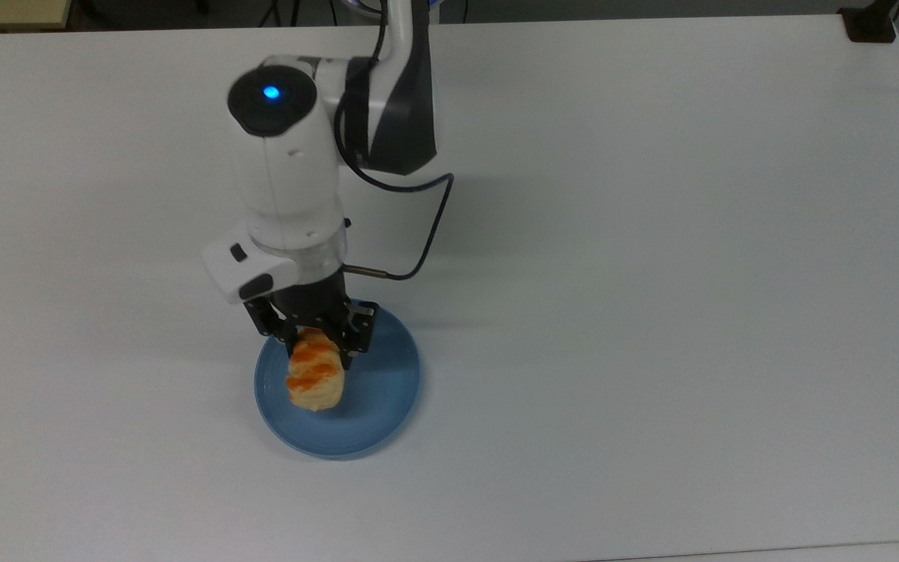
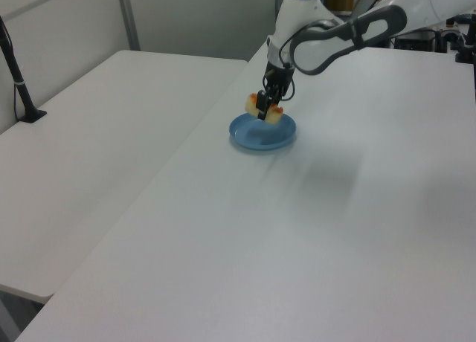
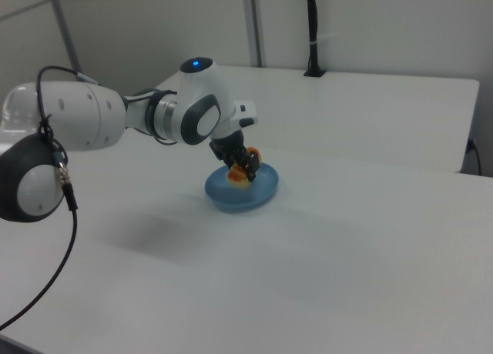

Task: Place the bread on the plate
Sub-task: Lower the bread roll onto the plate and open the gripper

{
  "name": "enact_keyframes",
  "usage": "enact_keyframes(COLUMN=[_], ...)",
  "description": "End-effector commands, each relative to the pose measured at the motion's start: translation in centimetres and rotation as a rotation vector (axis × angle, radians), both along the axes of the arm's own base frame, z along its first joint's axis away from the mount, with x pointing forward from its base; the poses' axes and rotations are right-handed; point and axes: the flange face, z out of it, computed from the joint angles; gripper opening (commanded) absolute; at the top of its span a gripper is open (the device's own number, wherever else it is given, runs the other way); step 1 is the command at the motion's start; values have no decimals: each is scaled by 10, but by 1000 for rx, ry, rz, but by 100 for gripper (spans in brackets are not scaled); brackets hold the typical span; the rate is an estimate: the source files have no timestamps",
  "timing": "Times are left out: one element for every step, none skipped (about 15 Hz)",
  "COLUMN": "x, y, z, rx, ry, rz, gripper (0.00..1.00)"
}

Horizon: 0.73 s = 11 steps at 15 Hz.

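On a white table (image 1: 652, 273), one pale-tan bread (image 1: 314, 380) with orange stripes is clamped by the gripper (image 1: 314, 343) over the one blue plate (image 1: 387, 398), nearer the table's front edge in the top view.

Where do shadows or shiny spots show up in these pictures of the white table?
Top view: a soft grey shadow of the white robot arm lies across the white table toward the top view's right. Left view: a blurry grey shadow patch sits right of the round blue plate. Right view: the arm's blue light glows; a faint shadow lies left of the plate.
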Motion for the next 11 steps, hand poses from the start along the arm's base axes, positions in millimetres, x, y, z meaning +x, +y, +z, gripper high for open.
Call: enact_keyframes(x=[12,11,11,10,10,10,10,10,9,8,5], y=[14,16,18,19,20,20,20,20,19,17,13], z=[-11,-13,-15,-17,-18,-18,-18,-18,-12,-3,14], rx=[-23,-24,-28,-40,-58,-70,-72,-71,-70,-61,-57], ry=[-16,-13,-8,-5,-1,-1,-1,-1,-7,-15,-28], rz=[26,28,34,42,52,57,58,56,54,44,37], gripper=[67,72,96,100,100,100,100,100,100,100,100])
